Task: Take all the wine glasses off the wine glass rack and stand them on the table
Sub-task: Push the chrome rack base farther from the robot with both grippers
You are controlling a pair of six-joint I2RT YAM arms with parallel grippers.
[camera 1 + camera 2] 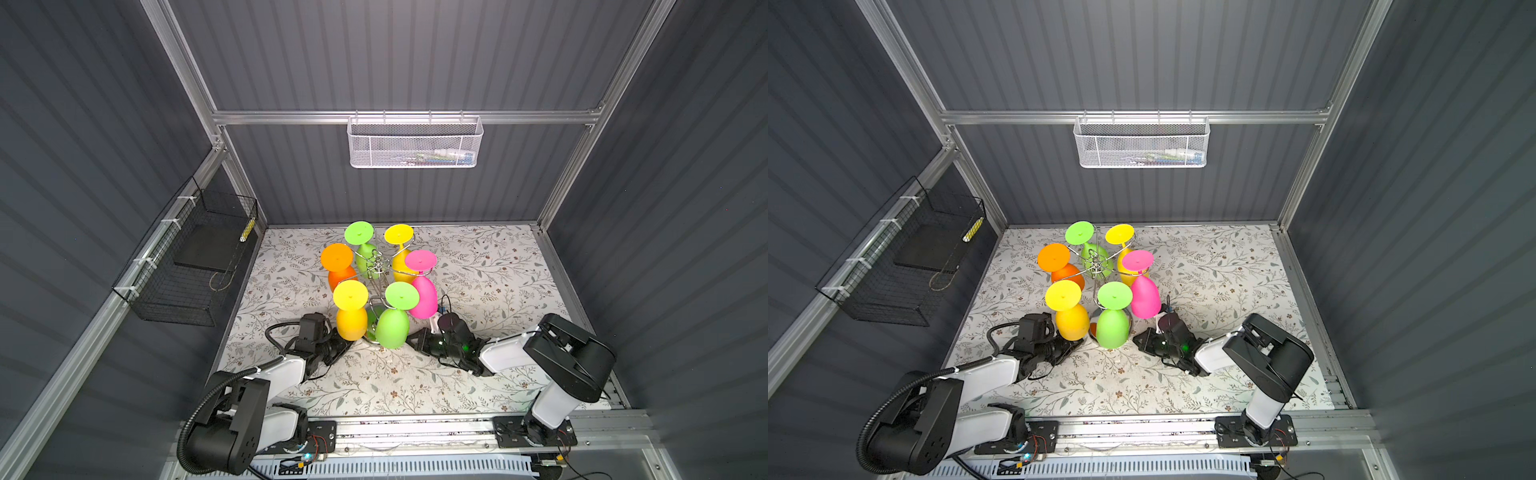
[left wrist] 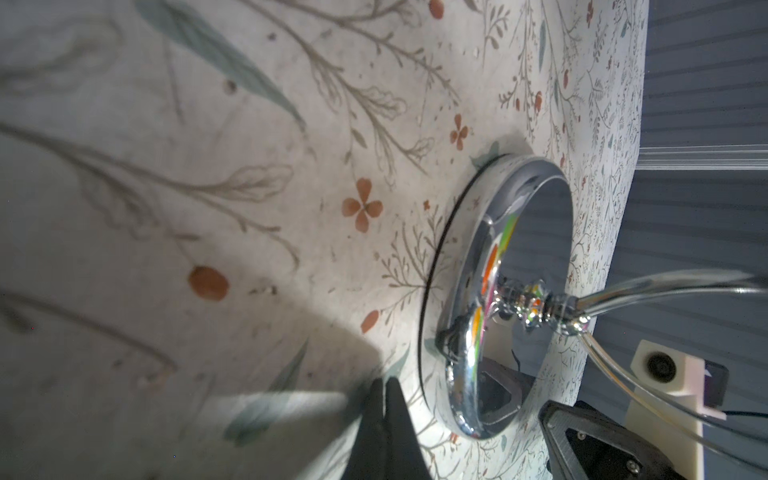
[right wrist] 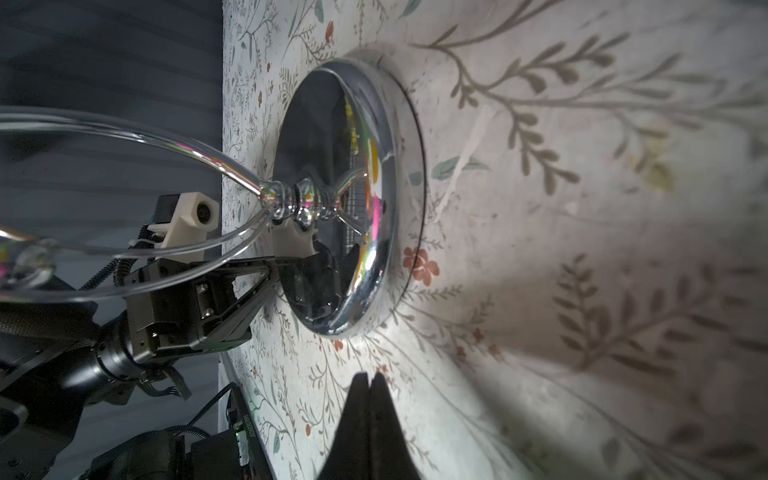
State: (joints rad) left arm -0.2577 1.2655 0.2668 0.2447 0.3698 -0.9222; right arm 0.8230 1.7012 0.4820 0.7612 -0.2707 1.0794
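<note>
1. Chrome wire forms the wine glass rack [image 1: 375, 265], which in a top view stands mid-table on the floral table cover [image 1: 478, 270]. Six wine glasses are hung upside down from its curled arms, so none has been taken off. The green wine glass [image 1: 392, 324] and the yellow wine glass [image 1: 351, 321] hang nearest the arms.
2. In a top view, the left gripper [image 1: 1074, 345] and the right gripper [image 1: 1137, 338] are set low, one on each side of the rack's foot. The jaws of each are pressed together and nothing is held.
3. In the left wrist view, the closed fingertips [image 2: 374, 407] are seen just beside the disc base [image 2: 536, 249]. Contact cannot be confirmed.
4. In the right wrist view, the right gripper [image 3: 368, 380] is seen with its jaws together and empty, near the base rim but apart from it.
5. The following hazards are judged likely:
   - The rack could be slid or tipped by a sideways push on the base.
   - A bowl could be struck from beneath, and a glass unseated, if an arm is raised directly.
   - No glass can be gripped until the jaws are parted.
   - A foot could be jammed if it is pulled straight down rather than slid outward along its arm.
</note>
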